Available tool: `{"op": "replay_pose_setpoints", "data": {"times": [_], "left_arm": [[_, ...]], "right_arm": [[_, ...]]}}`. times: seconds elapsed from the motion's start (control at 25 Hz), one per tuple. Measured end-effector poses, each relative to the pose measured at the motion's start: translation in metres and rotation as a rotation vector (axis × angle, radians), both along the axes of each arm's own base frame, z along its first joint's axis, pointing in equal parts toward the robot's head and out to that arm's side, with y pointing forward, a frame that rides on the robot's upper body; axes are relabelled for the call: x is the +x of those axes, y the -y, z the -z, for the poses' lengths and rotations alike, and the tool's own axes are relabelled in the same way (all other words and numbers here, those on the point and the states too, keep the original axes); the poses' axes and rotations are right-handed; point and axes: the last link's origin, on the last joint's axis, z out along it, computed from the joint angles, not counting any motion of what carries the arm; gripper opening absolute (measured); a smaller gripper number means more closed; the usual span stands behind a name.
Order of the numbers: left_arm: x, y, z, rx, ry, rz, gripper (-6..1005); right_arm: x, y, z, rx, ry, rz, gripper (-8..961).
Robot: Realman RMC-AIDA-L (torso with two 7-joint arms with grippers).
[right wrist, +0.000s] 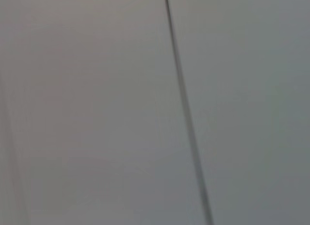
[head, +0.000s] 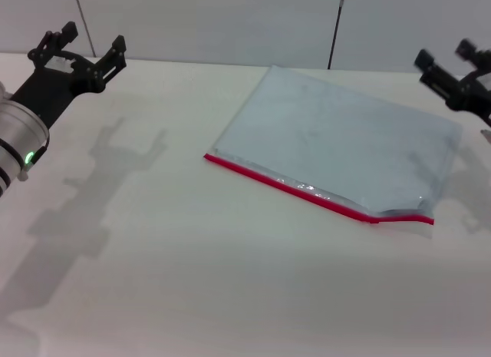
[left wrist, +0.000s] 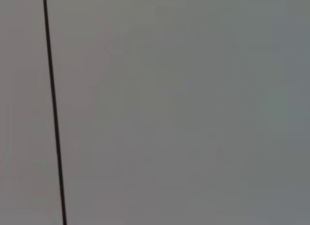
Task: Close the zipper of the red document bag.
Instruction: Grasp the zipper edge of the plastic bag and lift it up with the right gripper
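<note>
The red document bag (head: 337,138), a flat translucent grey-blue pouch, lies on the white table right of centre in the head view. Its zipper (head: 307,194) is a bright red strip along the near long edge, gaping slightly near the right end. My left gripper (head: 86,46) hangs open above the table at the far left, well clear of the bag. At the right edge my right gripper (head: 449,61) hovers open just beyond the bag's far right corner. Both wrist views show only a grey wall with a dark seam.
The white table (head: 192,265) stretches wide in front of and left of the bag. A panelled grey wall (head: 230,19) with dark seams stands behind the table's back edge.
</note>
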Motion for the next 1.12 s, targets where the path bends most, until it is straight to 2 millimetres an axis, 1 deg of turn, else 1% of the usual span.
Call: {"op": "replay_pose_setpoints", "data": {"times": [0.12, 0.24, 0.4, 0.56, 0.72, 0.96, 1.0, 1.12], "left_arm": [[-0.001, 0.001, 0.000, -0.004, -0.001, -0.001, 857], [-0.001, 0.001, -0.001, -0.006, -0.004, 0.000, 858], [-0.003, 0.001, -0.001, -0.008, -0.009, -0.003, 858], [-0.004, 0.002, -0.001, -0.015, -0.019, 0.000, 858], [-0.003, 0.002, -0.001, -0.015, -0.024, 0.002, 858], [-0.001, 0.000, 0.000, -0.015, -0.024, 0.008, 858], [0.000, 0.000, 0.000, -0.016, -0.024, 0.010, 858], [0.000, -0.001, 0.001, -0.018, -0.028, 0.006, 858]], "right_arm": [[0.000, 0.002, -0.007, -0.147, -0.010, -0.029, 823], [-0.004, 0.007, -0.008, -0.293, 0.040, -0.091, 821], [-0.010, 0.014, 0.000, -0.438, 0.155, -0.150, 817], [-0.012, 0.018, 0.003, -0.523, 0.265, -0.178, 814], [-0.014, 0.020, -0.001, -0.543, 0.401, -0.176, 810], [-0.024, 0.024, -0.017, -0.439, 0.610, -0.136, 805], [-0.024, 0.025, -0.018, -0.440, 0.635, -0.134, 805], [-0.026, 0.029, -0.012, -0.474, 0.644, -0.135, 802]]}}
